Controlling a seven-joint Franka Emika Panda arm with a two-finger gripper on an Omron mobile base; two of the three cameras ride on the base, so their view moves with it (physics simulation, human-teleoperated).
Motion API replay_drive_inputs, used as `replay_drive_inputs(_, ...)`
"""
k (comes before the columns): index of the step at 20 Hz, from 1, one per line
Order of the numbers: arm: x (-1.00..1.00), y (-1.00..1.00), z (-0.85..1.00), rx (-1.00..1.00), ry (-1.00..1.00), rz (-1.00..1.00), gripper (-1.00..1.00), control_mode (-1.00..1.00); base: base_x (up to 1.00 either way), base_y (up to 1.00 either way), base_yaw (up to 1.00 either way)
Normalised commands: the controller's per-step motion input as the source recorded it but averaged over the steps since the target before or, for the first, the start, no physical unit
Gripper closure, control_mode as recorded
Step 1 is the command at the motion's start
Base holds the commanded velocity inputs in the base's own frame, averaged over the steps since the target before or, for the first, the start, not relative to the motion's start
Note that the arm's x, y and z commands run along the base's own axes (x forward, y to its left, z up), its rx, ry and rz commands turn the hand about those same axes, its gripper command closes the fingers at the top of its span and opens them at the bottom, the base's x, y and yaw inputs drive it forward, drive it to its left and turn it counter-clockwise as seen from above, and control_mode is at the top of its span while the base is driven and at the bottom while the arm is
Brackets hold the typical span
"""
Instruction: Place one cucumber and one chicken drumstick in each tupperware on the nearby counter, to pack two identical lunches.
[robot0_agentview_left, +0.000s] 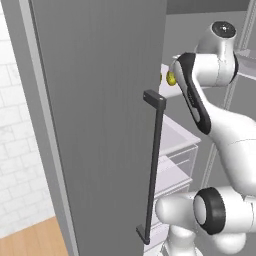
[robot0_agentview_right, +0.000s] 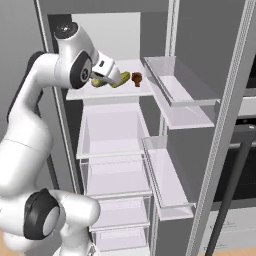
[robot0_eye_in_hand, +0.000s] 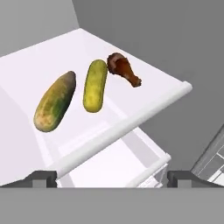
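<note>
Hovering released tool (robot0_eye_in_hand: 112, 177) before white fridge shelf (robot0_eye_in_hand: 131, 124), yellow-green oblong cucumber (robot0_eye_in_hand: 95, 85) lying beyond that shelf's front lip, long axis pointing away.

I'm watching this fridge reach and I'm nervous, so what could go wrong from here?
1. The two cucumbers, the darker cucumber and the lighter cucumber, lie close together on the fridge shelf; the open end effector might nudge or catch both.
2. The chicken drumstick lies right at the lighter cucumber's far end, so a grasp there could knock it away.
3. I can see one drumstick here; two lunches need two, so a second may take searching.
</note>
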Motion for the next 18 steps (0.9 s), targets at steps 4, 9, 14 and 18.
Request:
replay_drive_inputs(4,1.00,-0.31,-0.02,0.02,0.08,0.10,-1.00,-1.00,0.00,0.00,0.00)
replay_drive_inputs(9,0.95,-0.24,-0.11,0.03,0.11,0.14,-1.00,-1.00,0.00,0.00,0.00)
replay_drive_inputs(14,0.50,0.01,-0.15,-0.01,0.12,0.00,-1.00,-1.00,0.00,0.00,0.00)
replay_drive_inputs(18,0.25,0.05,-0.36,0.00,0.09,0.00,-1.00,-1.00,0.00,0.00,0.00)
